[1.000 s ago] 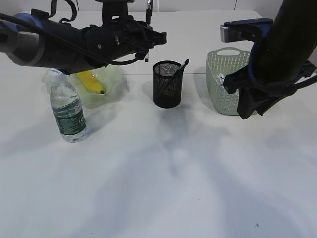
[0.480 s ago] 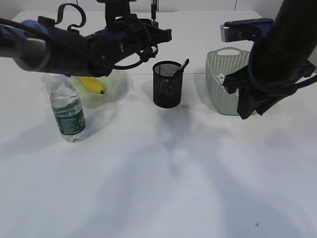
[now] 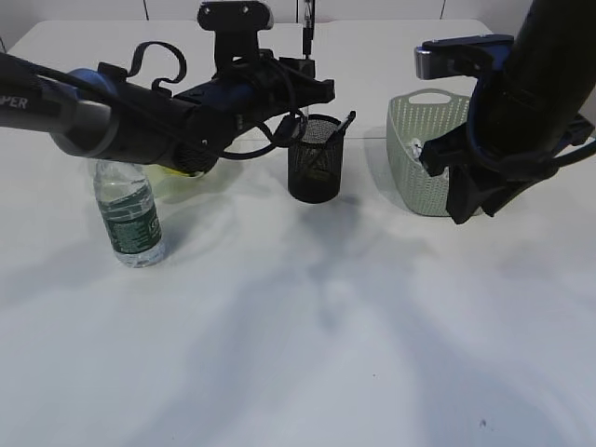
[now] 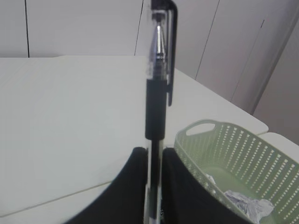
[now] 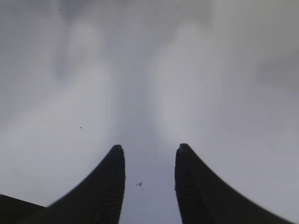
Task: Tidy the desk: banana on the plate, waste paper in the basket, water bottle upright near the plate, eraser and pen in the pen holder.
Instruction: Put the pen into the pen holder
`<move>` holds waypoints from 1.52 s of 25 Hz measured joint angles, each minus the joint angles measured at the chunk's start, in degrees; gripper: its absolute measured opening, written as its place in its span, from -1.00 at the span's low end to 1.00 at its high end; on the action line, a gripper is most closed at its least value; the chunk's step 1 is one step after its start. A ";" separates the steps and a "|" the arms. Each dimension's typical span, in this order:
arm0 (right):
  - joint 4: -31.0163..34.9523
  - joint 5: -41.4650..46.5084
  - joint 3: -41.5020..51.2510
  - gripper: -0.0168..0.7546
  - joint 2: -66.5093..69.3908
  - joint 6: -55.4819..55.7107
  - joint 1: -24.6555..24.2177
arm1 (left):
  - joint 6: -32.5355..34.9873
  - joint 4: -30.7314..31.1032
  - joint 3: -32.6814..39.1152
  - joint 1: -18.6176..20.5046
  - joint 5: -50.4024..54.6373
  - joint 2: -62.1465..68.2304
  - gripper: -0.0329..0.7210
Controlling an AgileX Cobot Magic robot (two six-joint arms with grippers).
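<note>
The big white desk (image 3: 307, 354) has lots of bare room at the front & in the middle. All the things sit in a row near the back. A seam runs just behind the pen holder (image 3: 314, 158) & the basket (image 3: 424, 163).

The left gripper (image 4: 153, 161) pinches a pen (image 4: 158, 74) tight, fingers nearly together, pen standing straight up. In the exterior view the pen (image 3: 304, 23) is right above the back rim of the pen holder. Another pen already leans inside the cup.

The right gripper (image 5: 149, 161) hangs in front of the basket, jaws partly apart w/ nothing between them, only bare desk under it.

The water bottle (image 3: 127, 209) stands upright at the left, near the plate (image 3: 177, 177), which the left arm mostly hides. Can't see the banana now. Crumpled paper (image 4: 243, 203) lies in the basket.

Vs. a sec ago: the left arm has slid right, so the pen went from just left of the cup to over it. The arm now covers the plate & banana. The right arm hasn't moved. Bottle, cup & basket stay put.
</note>
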 joint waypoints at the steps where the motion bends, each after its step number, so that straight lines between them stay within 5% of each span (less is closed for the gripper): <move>1: 0.00 0.00 0.00 -0.25 0.00 0.00 0.00 | 0.00 0.38 0.00 0.00 -0.48 0.24 -0.81; 38: 0.00 0.00 0.00 -0.25 0.00 0.00 0.00 | -0.13 3.01 0.00 0.87 -13.16 7.99 -0.81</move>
